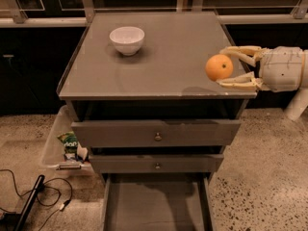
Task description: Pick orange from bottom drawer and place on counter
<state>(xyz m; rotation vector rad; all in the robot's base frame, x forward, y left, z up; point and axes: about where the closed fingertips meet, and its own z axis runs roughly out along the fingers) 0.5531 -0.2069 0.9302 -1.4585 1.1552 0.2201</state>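
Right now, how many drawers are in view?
3: top drawer and middle drawer, knobbed, under the counter; bottom drawer pulled open. The gripper holds the orange at its right edge.

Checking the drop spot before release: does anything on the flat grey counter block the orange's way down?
Nothing visible does. The gripper, shut on the small round orange fruit, hangs at the right front edge of the flat grey counter, over bare surface. The round white bowl sits back left, well apart.
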